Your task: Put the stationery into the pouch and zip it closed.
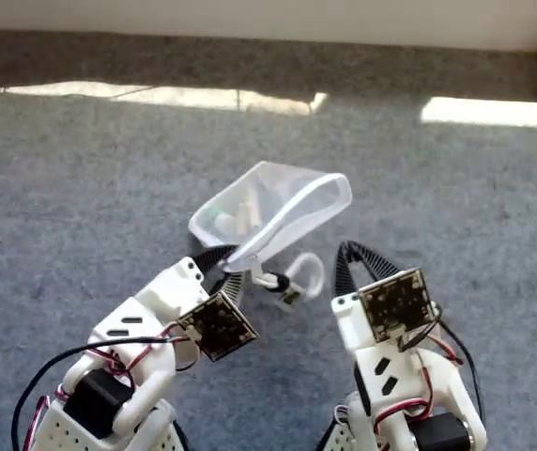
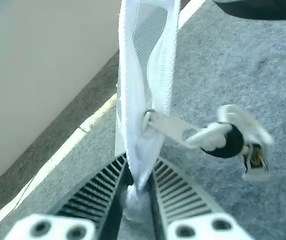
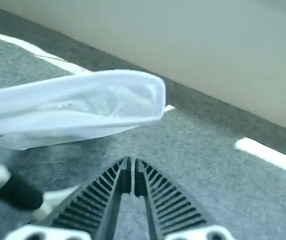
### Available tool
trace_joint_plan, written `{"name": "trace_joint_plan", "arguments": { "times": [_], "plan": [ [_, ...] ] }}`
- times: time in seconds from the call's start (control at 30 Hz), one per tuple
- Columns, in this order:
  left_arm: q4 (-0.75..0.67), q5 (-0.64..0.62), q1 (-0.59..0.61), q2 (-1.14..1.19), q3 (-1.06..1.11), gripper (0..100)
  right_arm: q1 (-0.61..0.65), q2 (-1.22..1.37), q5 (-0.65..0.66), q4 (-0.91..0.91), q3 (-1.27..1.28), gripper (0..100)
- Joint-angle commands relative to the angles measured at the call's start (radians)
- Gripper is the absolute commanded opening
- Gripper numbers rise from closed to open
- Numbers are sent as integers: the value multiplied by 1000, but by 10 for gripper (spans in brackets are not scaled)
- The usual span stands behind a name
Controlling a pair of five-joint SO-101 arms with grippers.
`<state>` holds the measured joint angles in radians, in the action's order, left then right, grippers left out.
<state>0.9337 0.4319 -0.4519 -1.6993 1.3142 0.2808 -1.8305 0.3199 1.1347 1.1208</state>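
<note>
Pouch [image 1: 283,202] is clamped at its near zipper end by the left gripper [image 1: 229,260]. Its mouth gapes open toward the right, near side over the grey carpet [image 1: 81,169], with stationery [image 1: 236,219] inside. The zip pull [image 1: 285,285] dangles near the clamp. The right gripper [image 1: 345,256], pressed together on nothing, sits just right of the pull.

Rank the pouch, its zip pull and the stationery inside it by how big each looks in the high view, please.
1. pouch: clearly the largest.
2. zip pull and stationery: about alike in extent. The stationery shows only dimly through the pouch wall, so I would not rank one above the other.
</note>
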Motion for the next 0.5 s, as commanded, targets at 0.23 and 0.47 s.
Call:
{"name": "trace_joint_plan", "arguments": {
  "times": [0.23, 0.47],
  "plan": [
    [-71, -63, 90, -18, -13, 5, 335, -2, -210, 113, -119, 174],
    [-71, -63, 91, -18, -7, 5, 591, -1, -209, 107, -85, 181]
  ]
}}
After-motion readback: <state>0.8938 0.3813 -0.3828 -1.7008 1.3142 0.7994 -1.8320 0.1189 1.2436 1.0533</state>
